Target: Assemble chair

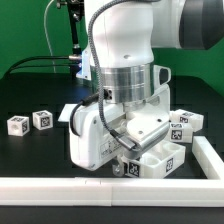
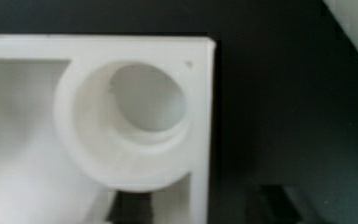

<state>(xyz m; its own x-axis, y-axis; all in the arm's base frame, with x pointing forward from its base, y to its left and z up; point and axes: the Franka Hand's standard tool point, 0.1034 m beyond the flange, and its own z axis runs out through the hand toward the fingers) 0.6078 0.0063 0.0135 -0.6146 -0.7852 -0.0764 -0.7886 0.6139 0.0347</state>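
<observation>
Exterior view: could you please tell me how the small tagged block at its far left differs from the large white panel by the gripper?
The small tagged block is far smaller than the large white panel. The block lies away from the gripper on the black table; the panel stands right beside it. Both are white.

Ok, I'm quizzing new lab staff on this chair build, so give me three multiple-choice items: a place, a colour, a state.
1. The small tagged blocks lie: A) at the exterior view's left of the arm; B) on top of the arm; C) stacked.
2. The table is: A) white; B) black; C) green.
3. The round hole in the white part is: A) plugged; B) covered by a tag; C) empty.
Answers: 1 A, both sit side by side there; 2 B, its surface is dark; 3 C, nothing sits in it.
</observation>
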